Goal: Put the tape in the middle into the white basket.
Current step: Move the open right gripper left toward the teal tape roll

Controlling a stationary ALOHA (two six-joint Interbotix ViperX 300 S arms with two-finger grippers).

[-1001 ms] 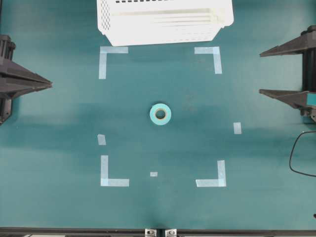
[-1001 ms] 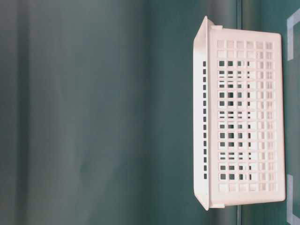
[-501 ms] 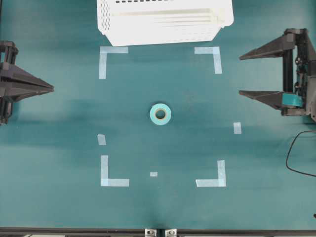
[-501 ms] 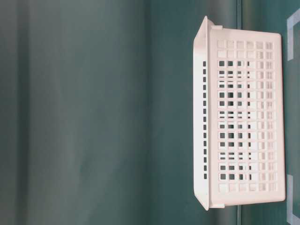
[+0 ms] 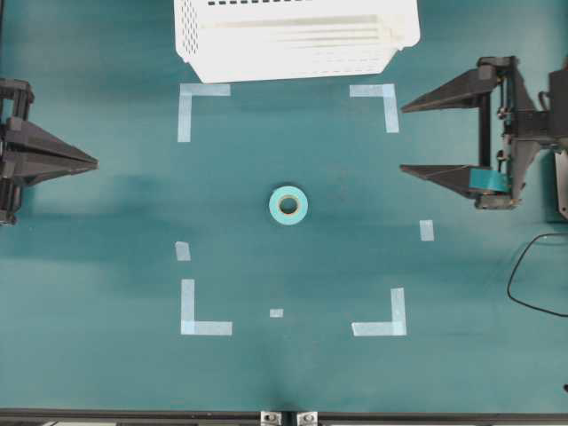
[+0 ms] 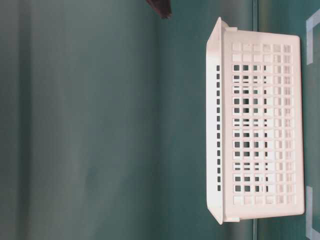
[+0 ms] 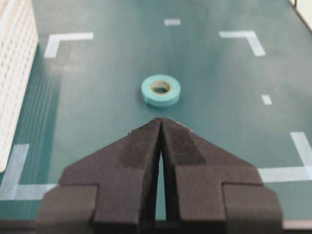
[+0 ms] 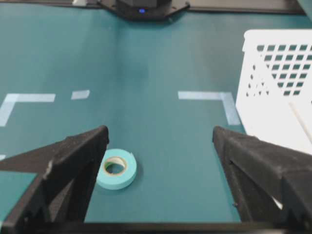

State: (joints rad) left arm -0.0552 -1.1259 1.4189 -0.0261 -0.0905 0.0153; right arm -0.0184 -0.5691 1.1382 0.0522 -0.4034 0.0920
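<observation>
Tape (image 5: 288,205) flat on the table, outside the white basket (image 5: 293,40); right gripper (image 5: 401,138) wide open and empty, left gripper (image 5: 93,161) closed, empty

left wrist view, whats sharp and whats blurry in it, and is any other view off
Left wrist view: the tape and table markings are fairly sharp, while the closed left gripper up close is soft. Right wrist view: the open right gripper fingers are blurred at the frame edges, and the white basket is bright, nearly washed out. Table-level view: turned sideways, with a dark blurred shape at the top edge.
</observation>
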